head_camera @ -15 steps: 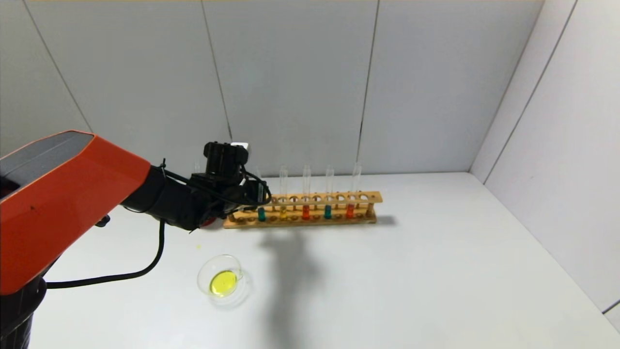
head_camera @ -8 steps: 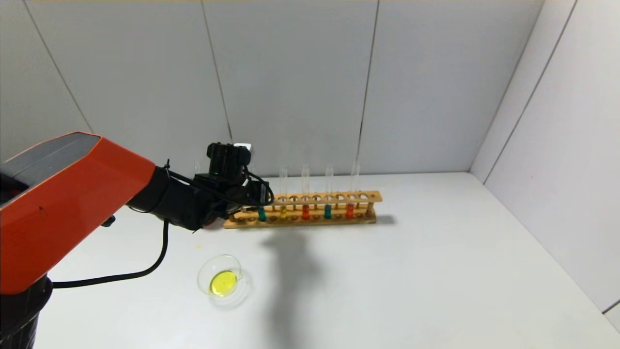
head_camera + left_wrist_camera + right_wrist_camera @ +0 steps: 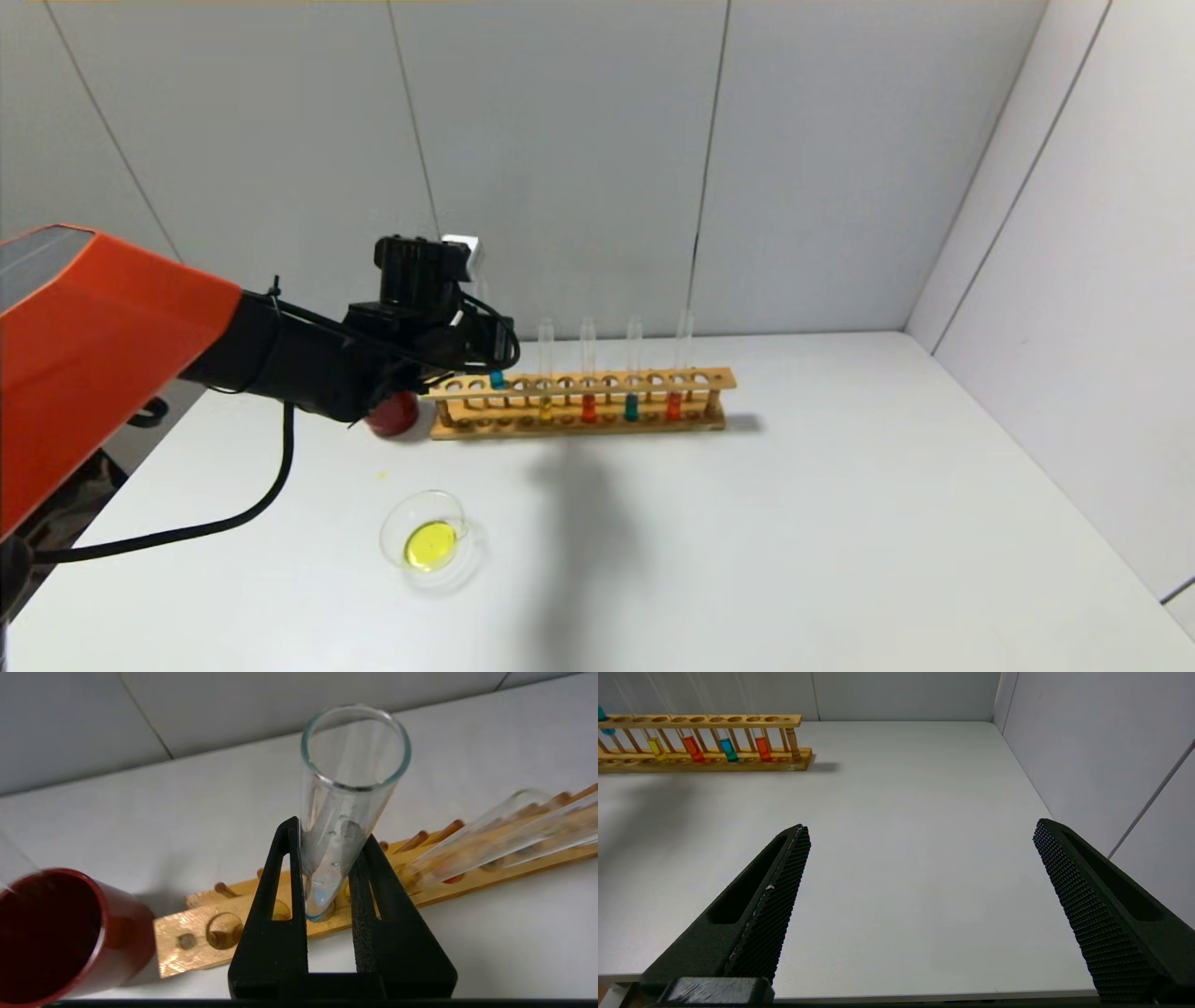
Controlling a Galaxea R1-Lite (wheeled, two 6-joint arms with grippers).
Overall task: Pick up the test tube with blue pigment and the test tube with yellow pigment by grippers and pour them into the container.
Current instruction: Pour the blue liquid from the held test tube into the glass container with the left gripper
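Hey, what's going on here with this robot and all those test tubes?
The left gripper is shut on the test tube with blue pigment, whose bottom is up near the top rail of the wooden rack. The container in front already holds yellow liquid. An amber-yellow tube, two orange-red tubes and another blue tube sit in the rack, with a dark red cup at its left end. The right gripper is open over bare table.

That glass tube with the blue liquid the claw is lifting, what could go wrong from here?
The left gripper pinches the test tube with blue pigment on smooth glass, so it might slip. Its bottom sits level with the wooden rack top rail and could catch. The container is shallow and already holds yellow liquid, so pouring may splash.
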